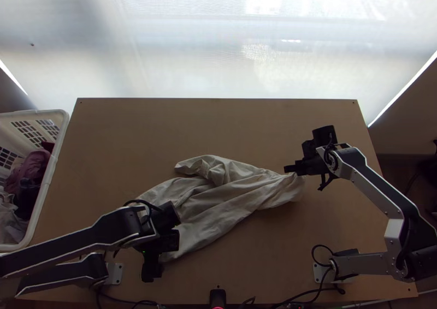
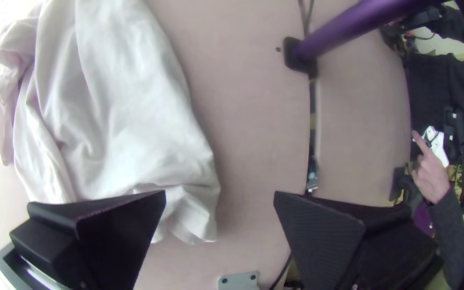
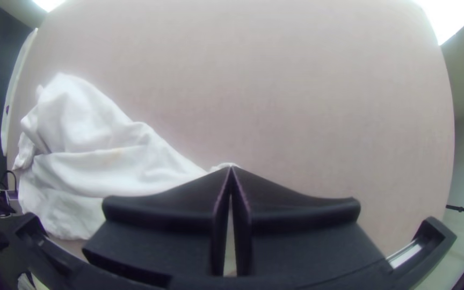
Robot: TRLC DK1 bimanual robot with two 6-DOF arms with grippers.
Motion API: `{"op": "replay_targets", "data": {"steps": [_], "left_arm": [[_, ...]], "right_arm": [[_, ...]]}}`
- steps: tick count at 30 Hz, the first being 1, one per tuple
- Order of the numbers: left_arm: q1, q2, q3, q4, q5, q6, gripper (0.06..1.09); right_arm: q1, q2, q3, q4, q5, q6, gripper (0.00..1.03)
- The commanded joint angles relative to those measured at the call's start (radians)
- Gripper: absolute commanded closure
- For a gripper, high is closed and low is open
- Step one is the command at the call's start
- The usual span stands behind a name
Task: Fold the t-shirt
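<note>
Loosely bunched t-shirt [image 1: 218, 211]; right gripper [image 1: 289, 168], jaws pinching edge; left gripper [image 1: 151, 271], jaws wide.

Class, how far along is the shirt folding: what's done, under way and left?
Done: the t-shirt is on the table, but bunched, no neat fold visible. In hand: the right claw pinches one end; the left claw is open. Left: probably spreading flat, then all folding.

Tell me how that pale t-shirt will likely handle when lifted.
The t-shirt will probably be floppy, since it lies bunched in soft, uneven folds. It is likely light, as the cloth looks thin where it creases. Lifted by one end, it would probably hang in a narrow bunch, with its layers already gathered together.
</note>
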Motion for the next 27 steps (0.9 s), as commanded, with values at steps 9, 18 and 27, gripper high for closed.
{"op": "replay_targets", "data": {"steps": [9, 18, 27], "left_arm": [[-0.129, 0.04, -0.183, 0.248, -0.274, -0.215, 0.11], [-0.192, 0.02, -0.241, 0.265, -0.271, -0.221, 0.24], [-0.195, 0.013, -0.275, 0.285, -0.272, -0.195, 0.81]], "right_arm": [[0.004, 0.005, 0.023, 0.0, 0.0, 0.008, 1.0], [-0.002, 0.007, 0.027, 0.0, 0.0, 0.012, 1.0], [-0.013, 0.011, 0.029, 0.0, 0.0, 0.012, 1.0]]}}
